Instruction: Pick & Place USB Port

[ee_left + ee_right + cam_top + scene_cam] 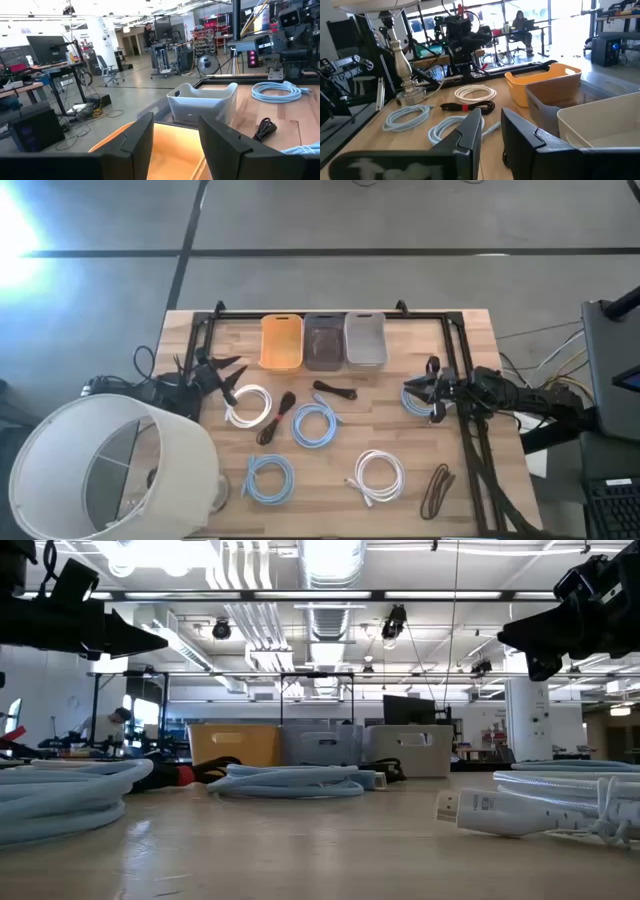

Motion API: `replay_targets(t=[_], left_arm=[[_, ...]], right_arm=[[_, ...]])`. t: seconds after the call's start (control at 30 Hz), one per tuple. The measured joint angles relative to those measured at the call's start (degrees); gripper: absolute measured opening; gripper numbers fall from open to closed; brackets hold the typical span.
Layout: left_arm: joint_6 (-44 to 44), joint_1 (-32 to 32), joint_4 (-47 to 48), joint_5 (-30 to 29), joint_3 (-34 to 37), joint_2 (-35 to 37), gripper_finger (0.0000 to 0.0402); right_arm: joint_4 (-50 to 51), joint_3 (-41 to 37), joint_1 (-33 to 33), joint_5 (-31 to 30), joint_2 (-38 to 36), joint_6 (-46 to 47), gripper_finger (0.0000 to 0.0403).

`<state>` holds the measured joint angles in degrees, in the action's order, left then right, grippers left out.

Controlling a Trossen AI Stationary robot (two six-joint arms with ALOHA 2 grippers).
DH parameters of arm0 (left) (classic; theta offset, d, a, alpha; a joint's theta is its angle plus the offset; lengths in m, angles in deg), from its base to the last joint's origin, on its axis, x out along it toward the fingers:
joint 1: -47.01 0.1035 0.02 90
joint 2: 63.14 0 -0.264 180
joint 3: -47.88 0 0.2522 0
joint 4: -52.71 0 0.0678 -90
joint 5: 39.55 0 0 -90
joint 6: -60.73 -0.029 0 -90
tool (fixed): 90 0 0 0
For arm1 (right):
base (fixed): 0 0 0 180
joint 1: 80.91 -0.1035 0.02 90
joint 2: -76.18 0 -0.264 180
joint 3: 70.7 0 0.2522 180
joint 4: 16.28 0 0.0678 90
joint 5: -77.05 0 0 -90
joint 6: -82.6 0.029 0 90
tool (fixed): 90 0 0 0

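Observation:
Several coiled cables lie flat on the wooden table: a white coil [248, 406], a black-and-red cable [275, 418], a black cable [335, 390], pale blue coils [316, 425] [268, 477], a white coil [379, 476] and a brown cable [437, 490]. Three bins stand along the far edge: orange [281, 341], dark grey [323, 340] and white [365, 338]. My left gripper [225, 375] [175, 145] hovers open near the orange bin [170, 150]. My right gripper [432, 390] [492, 132] hovers open over another pale blue coil [416, 400]. In the low view both grippers [150, 640] [515, 635] hang well above the tabletop.
A black frame [330, 314] runs round the table's far and side edges. A large white lampshade [100, 470] covers the near left corner, and its base [402, 80] stands on the table. A white plug [480, 808] lies near the near edge. People sit at desks in the room beyond.

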<state>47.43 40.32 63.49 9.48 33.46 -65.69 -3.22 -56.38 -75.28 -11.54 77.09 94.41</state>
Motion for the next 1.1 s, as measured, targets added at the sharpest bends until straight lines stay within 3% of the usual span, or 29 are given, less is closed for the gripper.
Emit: replay_targets(t=[0.47, 1.1], left_arm=[[0.00, 0.02, 0.00, 0.02, 0.00, -0.02, 0.0161], [0.00, 0.00, 0.02, 0.00, -0.02, 0.00, 0.0161]], right_arm=[[-0.01, -0.02, 0.02, 0.00, -0.02, 0.00, 0.0084], [-0.01, -0.02, 0.01, 0.00, -0.01, 0.00, 0.0076]])
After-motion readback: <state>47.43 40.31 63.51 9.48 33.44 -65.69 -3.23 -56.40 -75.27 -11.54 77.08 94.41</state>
